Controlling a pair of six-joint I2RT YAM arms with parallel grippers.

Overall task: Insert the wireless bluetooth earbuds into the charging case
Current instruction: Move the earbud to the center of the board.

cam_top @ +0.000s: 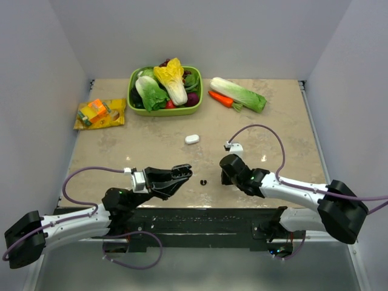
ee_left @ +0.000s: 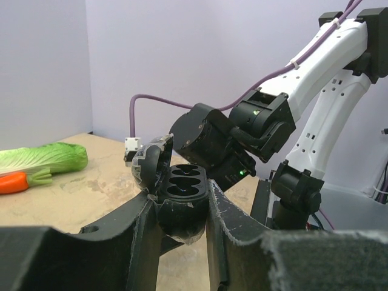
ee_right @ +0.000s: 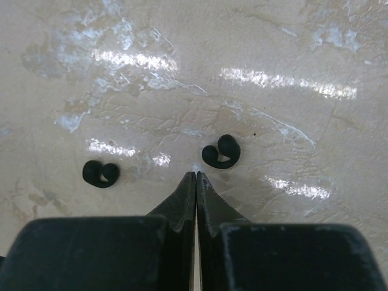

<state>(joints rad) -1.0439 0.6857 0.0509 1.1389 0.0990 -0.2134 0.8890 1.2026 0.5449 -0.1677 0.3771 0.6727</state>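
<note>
Left tool (cam_top: 180, 173) clamps open charging case (ee_left: 182, 185); right tool (ee_right: 195, 177) closed, empty; earbuds (ee_right: 221, 151) on counter (ee_right: 291, 73), centre and left of frame.

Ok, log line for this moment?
left gripper: shut on charging case, lid open, slots empty | right gripper: shut, empty | earbuds: both loose on table

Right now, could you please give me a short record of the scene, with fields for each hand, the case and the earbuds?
left hand: shut on the charging case
charging case: lid open, both wells empty
right hand: shut, holding nothing
nearer earbud: on the table, just ahead of the right hand's tips
other earbud: on the table, apart from the first
progress: no earbud in the case yet
</note>
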